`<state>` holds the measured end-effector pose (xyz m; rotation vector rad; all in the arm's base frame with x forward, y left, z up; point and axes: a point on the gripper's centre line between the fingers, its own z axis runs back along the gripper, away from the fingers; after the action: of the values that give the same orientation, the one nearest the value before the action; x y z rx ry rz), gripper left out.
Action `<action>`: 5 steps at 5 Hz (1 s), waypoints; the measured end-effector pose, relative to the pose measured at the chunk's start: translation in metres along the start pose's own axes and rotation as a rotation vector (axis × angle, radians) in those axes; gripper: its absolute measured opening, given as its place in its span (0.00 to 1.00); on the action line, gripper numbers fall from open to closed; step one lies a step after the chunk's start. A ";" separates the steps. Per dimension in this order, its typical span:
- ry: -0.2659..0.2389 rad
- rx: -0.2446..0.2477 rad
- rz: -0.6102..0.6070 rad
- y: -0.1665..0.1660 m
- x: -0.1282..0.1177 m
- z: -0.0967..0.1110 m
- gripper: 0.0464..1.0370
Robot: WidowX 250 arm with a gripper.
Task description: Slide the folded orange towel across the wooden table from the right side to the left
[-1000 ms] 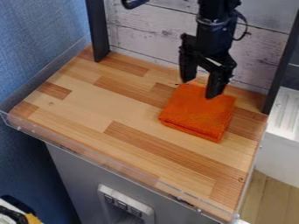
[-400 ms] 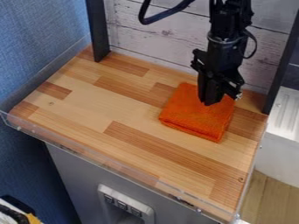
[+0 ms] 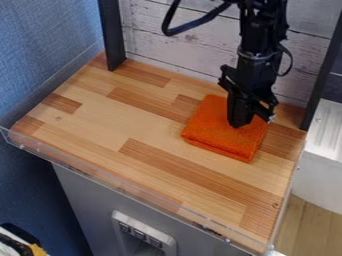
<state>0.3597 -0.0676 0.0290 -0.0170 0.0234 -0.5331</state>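
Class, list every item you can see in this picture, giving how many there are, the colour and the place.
cloth: 1, orange, folded, right half of the tabletop
tabletop: 1, light and reddish-brown wood, centre
edging: 1, clear, tabletop's front edge
posts: 2, black, at the rear left and rear right
plank panel: 1, whitish, behind the tabletop
wall: 1, blue, left
base: 1, grey, below the tabletop
ribbed-topped unit: 1, white, right
floor: 1, light wood, lower right
cable: 1, black, beside the arm
arm: 1, black, top right
gripper: 1, black, at the cloth's far part
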 end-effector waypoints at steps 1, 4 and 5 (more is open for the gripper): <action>-0.014 0.007 -0.007 0.000 0.003 -0.001 0.01; 0.001 0.022 0.021 -0.001 -0.019 -0.020 0.01; -0.002 0.021 0.099 0.014 -0.041 -0.020 0.01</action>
<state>0.3312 -0.0347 0.0092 0.0044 0.0160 -0.4342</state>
